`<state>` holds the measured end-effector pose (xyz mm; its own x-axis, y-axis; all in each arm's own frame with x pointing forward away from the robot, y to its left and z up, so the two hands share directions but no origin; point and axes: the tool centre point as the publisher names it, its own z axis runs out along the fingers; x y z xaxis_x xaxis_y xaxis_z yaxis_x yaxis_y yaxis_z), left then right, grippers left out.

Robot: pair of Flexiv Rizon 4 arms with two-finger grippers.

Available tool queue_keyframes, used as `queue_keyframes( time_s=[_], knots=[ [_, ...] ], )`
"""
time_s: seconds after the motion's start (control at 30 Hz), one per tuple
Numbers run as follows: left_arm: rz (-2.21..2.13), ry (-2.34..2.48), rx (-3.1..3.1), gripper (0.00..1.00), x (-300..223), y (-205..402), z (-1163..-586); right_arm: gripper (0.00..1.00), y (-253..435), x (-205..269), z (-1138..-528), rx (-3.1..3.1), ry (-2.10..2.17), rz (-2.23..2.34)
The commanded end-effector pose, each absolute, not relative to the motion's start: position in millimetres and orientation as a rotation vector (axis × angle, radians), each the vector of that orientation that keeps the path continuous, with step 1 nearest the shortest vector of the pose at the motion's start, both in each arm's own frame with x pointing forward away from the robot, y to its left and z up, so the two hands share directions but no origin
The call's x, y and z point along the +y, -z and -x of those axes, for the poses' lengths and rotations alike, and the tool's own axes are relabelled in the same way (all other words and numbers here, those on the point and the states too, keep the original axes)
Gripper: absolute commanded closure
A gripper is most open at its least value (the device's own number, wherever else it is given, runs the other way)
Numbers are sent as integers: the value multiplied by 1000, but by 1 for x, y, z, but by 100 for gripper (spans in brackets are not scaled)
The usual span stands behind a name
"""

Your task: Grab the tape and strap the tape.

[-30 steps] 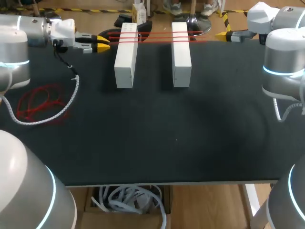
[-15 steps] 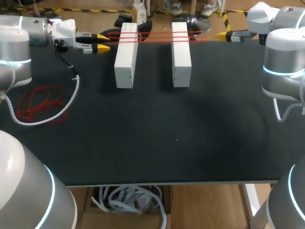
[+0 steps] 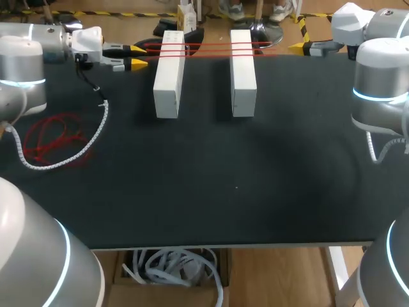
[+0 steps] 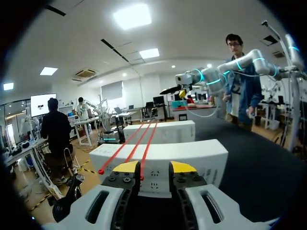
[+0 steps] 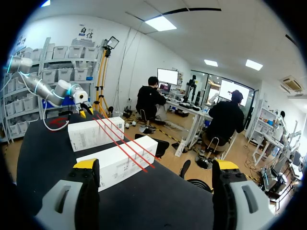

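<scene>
Tape (image 4: 148, 149) strand end between narrowly parted left end effector (image 4: 154, 166), right end effector (image 5: 156, 165) spread wide, empty.

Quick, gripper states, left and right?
Left gripper: open, a red tape strand between its fingers, not clamped.
Right gripper: open, empty.

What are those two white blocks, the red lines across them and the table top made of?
Blocks: likely cardboard cartons, matte white, with sharp edges and small print. Red lines: thin, taut strands, probably elastic rubber or cord; I can't tell which. Table top: matte black, maybe cloth or a mat; it shows no shine.
</scene>
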<state>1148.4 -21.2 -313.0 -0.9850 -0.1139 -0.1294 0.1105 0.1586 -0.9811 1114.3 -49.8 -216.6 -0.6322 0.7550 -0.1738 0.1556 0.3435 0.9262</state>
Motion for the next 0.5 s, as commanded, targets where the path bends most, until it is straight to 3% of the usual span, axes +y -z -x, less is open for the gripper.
queue_keyframes(
  time_s=[0.03,0.5],
  knots=[
    [-15,1955,2249,74,-22,320,-1158,0,217,-50,-1114,2011,-1292,-793],
    [-28,1972,2262,82,-22,328,-1173,0,217,-50,-1114,2011,-1292,-793]
  ],
)
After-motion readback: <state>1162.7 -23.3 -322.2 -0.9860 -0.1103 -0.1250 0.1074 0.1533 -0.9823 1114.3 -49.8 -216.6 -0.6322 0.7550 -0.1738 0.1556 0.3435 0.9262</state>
